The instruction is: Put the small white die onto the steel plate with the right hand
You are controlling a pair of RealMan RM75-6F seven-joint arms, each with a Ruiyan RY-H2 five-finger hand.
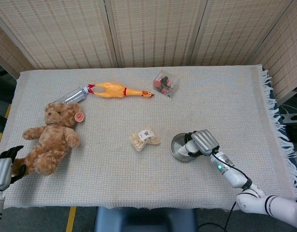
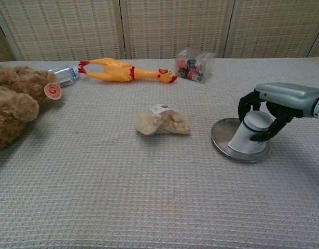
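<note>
The right hand (image 2: 276, 104) is reaching over the plate (image 2: 222, 136) near the right middle of the counter (image 1: 114, 174), its fingers clamped around a white cup (image 2: 250, 137). The cup is sitting mouth-down on the plate's right half, leaning a little. I am not seeing the die anywhere: it is not lying on the open cloth, nor on the bare left part of the plate, so I am guessing it is hidden under the cup or behind the hand, but I cannot tell which.

If the die is under there, the careful way is to be lifting the cup straight up and slowly, keeping its rim from dragging sideways, since a small die on smooth steel is likely to be skidding off at the lightest nudge. The plate is light and could be tipping if the cup is pressing on its edge, so weight is better kept toward the centre.

The left hand (image 1: 4, 166) is hanging at the counter's near left corner beside the bear (image 1: 49, 137); whether its fingers are apart or together I cannot tell. The snack bag (image 2: 162, 121) is lying just left of the plate, not touching it.
</note>
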